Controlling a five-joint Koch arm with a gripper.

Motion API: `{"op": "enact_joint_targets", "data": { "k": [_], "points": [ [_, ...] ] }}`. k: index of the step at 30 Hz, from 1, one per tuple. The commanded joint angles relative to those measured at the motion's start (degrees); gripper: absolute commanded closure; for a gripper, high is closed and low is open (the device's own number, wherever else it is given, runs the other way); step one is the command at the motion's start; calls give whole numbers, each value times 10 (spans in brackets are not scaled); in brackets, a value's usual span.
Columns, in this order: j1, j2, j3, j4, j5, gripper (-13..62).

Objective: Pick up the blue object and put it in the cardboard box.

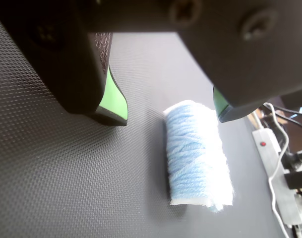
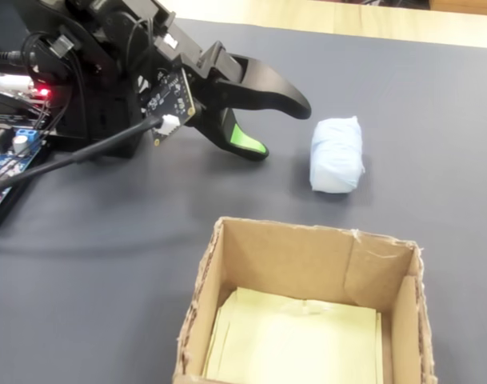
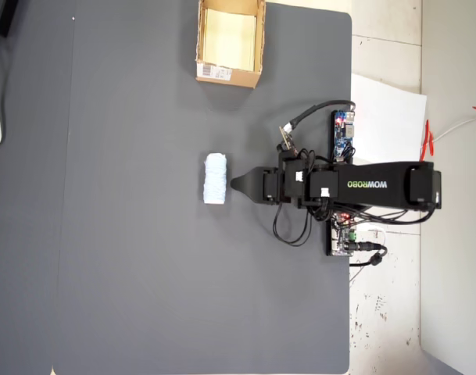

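The pincer (image 2: 283,128) hangs low over the dark mat (image 3: 128,273) with its 2 jaws spread wide and nothing between them; the wrist view shows the green-padded tips (image 1: 113,101) well apart, one on each side of the frame. That spread looks chosen to straddle the roll rather than pinch at it.

Just ahead of the tips lies the blue object (image 2: 337,154), a pale fuzzy roll resting on its side on the mat, apart from both jaws. In the wrist view it (image 1: 196,151) sits nearer the right-hand tip than the left, so the pincer seems slightly off-centre and would need a small sideways correction before closing. The overhead view has the roll (image 3: 215,179) lying crosswise to the arm's line, which suits a grasp across its short width.

Farther out, well to one side of the pincer, stands the cardboard box (image 3: 229,75), open-topped with a pale yellow floor, at the mat's far edge in the overhead view. It is empty, so the pick is not yet made.
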Motion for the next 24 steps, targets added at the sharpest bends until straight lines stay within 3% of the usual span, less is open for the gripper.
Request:
{"op": "enact_joint_targets", "data": {
  "k": [1, 24],
  "points": [
    [1, 39, 20, 45, 2, 156],
    [4, 40, 20, 44, 4, 163]
  ]
}}
